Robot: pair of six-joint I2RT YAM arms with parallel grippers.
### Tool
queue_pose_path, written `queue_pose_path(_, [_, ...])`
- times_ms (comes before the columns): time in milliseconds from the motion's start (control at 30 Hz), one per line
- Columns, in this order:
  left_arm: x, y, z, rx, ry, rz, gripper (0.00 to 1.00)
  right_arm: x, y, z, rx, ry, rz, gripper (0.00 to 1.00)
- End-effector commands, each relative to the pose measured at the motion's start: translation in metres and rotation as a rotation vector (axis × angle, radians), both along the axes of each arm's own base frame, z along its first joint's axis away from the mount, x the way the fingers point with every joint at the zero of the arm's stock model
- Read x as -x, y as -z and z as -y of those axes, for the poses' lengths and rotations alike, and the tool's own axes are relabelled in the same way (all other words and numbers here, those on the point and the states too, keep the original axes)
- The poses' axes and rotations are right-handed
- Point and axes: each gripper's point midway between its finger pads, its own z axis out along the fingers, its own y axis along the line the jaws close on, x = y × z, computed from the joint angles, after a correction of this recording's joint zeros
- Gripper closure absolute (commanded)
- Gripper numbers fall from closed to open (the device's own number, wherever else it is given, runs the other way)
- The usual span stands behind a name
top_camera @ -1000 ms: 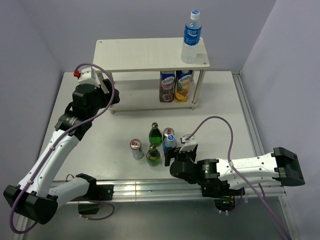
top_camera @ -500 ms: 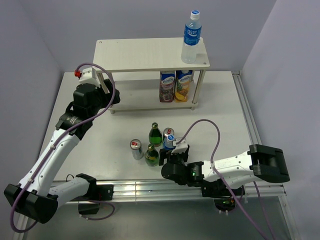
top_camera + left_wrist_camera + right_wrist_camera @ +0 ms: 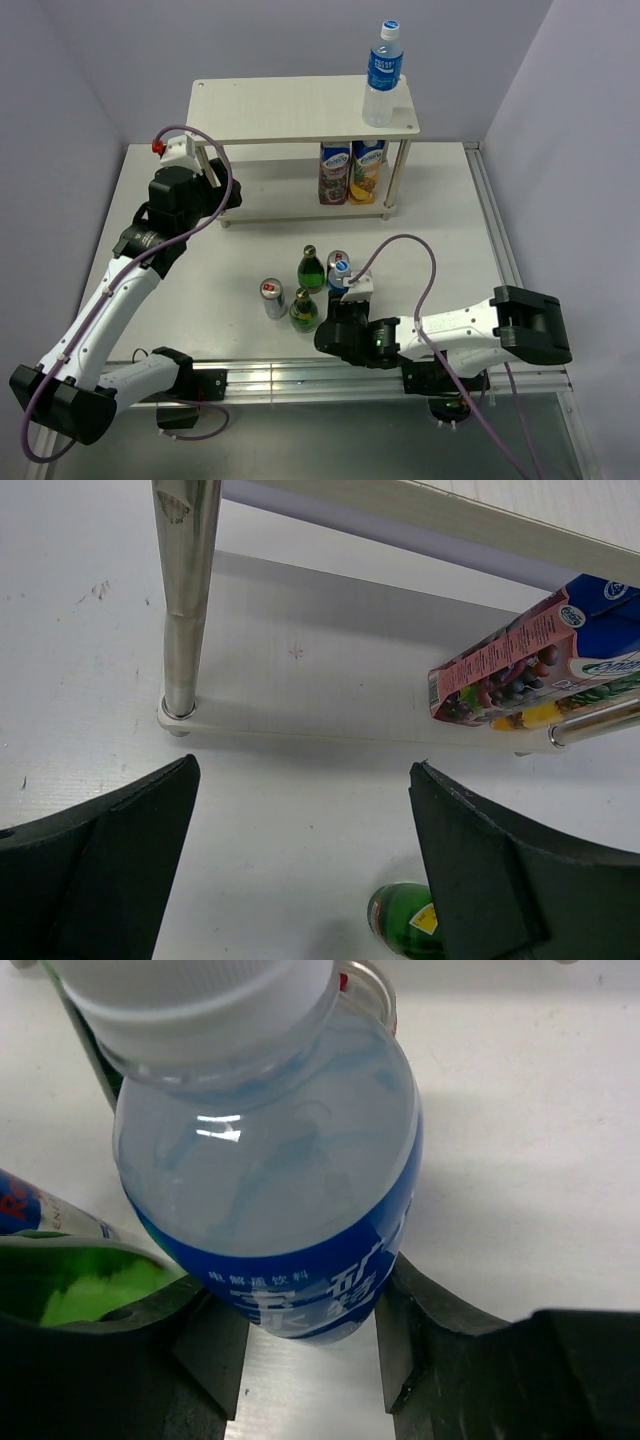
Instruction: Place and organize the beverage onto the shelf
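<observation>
A small water bottle (image 3: 270,1180) with a blue label and a white cap stands on the table among the other drinks. My right gripper (image 3: 310,1345) is shut on its lower body, one pad on each side. From above its blue-topped cap (image 3: 341,269) shows just ahead of the right gripper (image 3: 341,298). The shelf (image 3: 290,110) stands at the back of the table. It carries a taller water bottle (image 3: 382,80) on its top board and two juice cartons (image 3: 350,172) on its lower board. My left gripper (image 3: 300,880) is open and empty, beside the shelf's front left leg (image 3: 187,600).
Two green bottles (image 3: 311,268) (image 3: 304,310) and a can (image 3: 273,297) stand just left of the held bottle. Another can (image 3: 337,258) is right behind it. The nearer green bottle (image 3: 70,1290) sits against my right gripper's left finger. A metal rail (image 3: 300,375) runs along the table's near edge.
My right arm slid left up to the small water bottle, and its jaws went from open to shut on the bottle. The left arm stayed put.
</observation>
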Motion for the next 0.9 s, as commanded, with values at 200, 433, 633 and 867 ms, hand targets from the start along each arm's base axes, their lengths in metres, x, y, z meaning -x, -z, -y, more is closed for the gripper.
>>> queue_pose_path(200, [0.002, -0.018, 0.000, 0.007, 0.009, 0.042, 0.07, -0.011, -0.221, 0.042, -0.203, 0.156, 0.195, 1.00])
queue_pose_path(433, [0.005, -0.024, -0.002, 0.012, 0.006, 0.056, 0.07, -0.029, -0.329, 0.032, -0.203, 0.003, 0.311, 1.00])
queue_pose_path(633, [0.006, -0.026, -0.005, 0.011, -0.003, 0.066, 0.07, -0.079, -0.395, 0.019, -0.173, -0.008, 0.427, 1.00])
queue_pose_path(867, [0.007, -0.027, -0.003, 0.014, 0.005, 0.066, 0.07, -0.144, -0.469, 0.020, -0.136, 0.039, 0.504, 1.00])
